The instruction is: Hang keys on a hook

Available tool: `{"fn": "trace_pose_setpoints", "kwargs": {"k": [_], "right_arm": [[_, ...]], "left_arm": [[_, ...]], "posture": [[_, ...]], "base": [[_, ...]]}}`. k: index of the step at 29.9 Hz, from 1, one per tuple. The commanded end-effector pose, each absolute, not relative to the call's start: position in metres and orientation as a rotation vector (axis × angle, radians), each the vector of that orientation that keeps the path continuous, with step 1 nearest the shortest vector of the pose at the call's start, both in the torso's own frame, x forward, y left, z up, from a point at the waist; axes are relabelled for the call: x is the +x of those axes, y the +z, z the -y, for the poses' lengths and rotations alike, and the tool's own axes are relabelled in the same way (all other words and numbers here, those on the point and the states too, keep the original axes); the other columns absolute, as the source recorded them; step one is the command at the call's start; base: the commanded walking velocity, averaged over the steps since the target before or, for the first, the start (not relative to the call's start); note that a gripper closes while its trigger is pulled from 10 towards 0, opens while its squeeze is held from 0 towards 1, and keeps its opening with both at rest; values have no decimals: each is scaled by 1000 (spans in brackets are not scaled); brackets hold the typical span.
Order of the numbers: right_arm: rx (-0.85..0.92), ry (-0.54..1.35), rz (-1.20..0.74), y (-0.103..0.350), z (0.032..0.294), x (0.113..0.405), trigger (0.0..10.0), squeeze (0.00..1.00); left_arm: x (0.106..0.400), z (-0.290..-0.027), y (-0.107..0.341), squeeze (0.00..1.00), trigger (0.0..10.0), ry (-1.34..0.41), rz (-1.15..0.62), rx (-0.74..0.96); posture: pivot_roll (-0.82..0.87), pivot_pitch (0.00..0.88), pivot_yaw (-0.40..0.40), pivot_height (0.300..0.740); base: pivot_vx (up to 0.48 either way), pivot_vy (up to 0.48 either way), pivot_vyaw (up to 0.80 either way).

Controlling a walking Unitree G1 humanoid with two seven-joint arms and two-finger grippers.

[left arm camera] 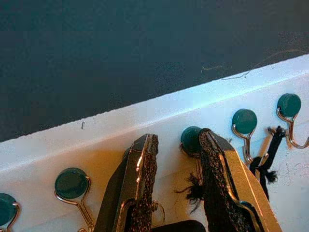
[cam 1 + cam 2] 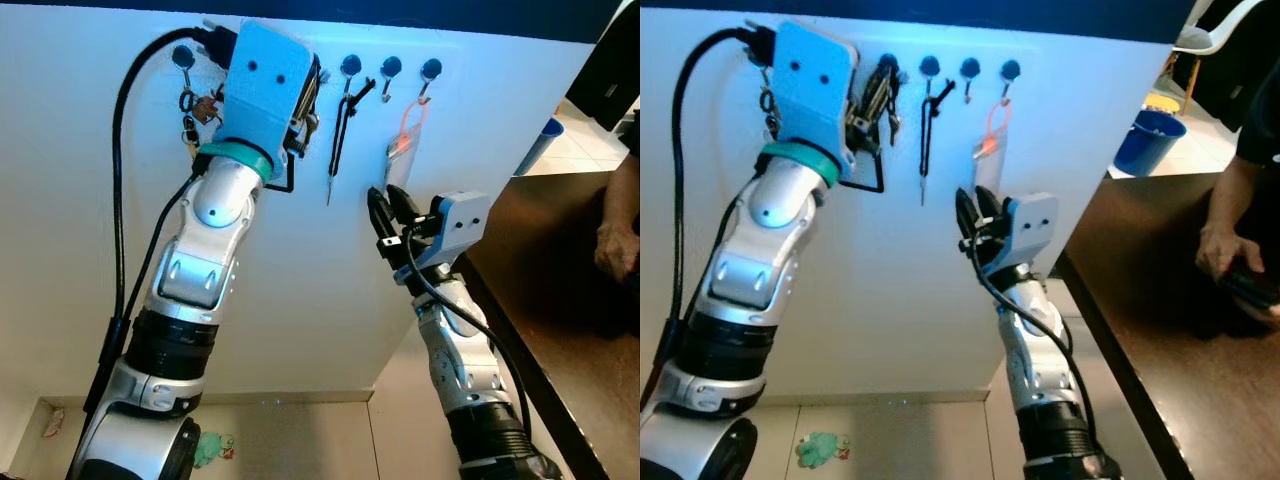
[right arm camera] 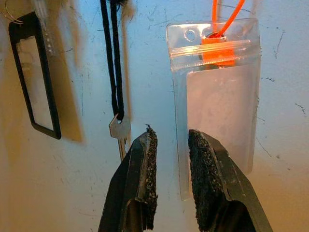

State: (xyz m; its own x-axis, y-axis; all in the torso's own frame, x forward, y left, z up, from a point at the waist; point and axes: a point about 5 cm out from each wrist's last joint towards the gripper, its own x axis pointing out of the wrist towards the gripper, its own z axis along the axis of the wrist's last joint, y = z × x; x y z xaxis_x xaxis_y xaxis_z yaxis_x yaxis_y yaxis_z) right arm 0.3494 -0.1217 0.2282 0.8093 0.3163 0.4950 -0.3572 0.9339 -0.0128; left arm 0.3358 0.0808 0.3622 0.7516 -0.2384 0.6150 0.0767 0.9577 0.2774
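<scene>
A row of dark teal hooks runs along the top of a white wall board. My left gripper is raised to the row and stands open, its fingers on either side of one hook. A key ring and a frayed black cord lie between them. A black-framed key tag hangs just below that gripper, down the wall. My right gripper is lower, slightly open and holding nothing. It points at the wall between a key on a black cord and a clear badge holder.
Another key bunch hangs from the far-left hook. The badge holder hangs by an orange loop. A dark brown table stands at the right with a person's hand over it. A blue bin is behind. A small green toy lies on the floor.
</scene>
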Motion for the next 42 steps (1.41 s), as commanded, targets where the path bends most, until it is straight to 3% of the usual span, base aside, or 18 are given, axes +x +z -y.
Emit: {"fn": "trace_pose_setpoints", "kwargs": {"k": [1,6,7,9,10,25,26,42], "right_arm": [[76,359,508,227,122,350,10000,0],[76,358,509,227,122,350,10000,0],[77,358,509,227,122,350,10000,0],[77,358,509,227,122,350,10000,0],[77,359,509,227,122,350,10000,0],[78,360,509,227,122,350,10000,0],[78,360,509,227,122,350,10000,0],[79,364,510,227,120,350,10000,0]], "left_arm": [[332,-79,361,0,10000,-183,704,242],[332,-79,360,0,10000,-185,702,244],[332,-78,358,0,4980,-187,699,245],[332,-78,358,0,4980,-187,699,245],[332,-78,356,0,0,-192,693,246],[331,-78,352,0,0,-204,676,252],[331,-79,352,0,10000,-196,674,252],[340,-81,349,0,10000,-170,652,277]], "posture": [[164,124,38,740],[164,125,38,740],[164,125,38,740],[164,125,38,740],[164,125,38,740],[165,130,36,740],[165,130,36,740],[162,121,40,740]], "base": [[0,0,0],[0,0,0],[0,0,0],[0,0,0],[0,0,0],[0,0,0],[0,0,0],[0,0,0]]}}
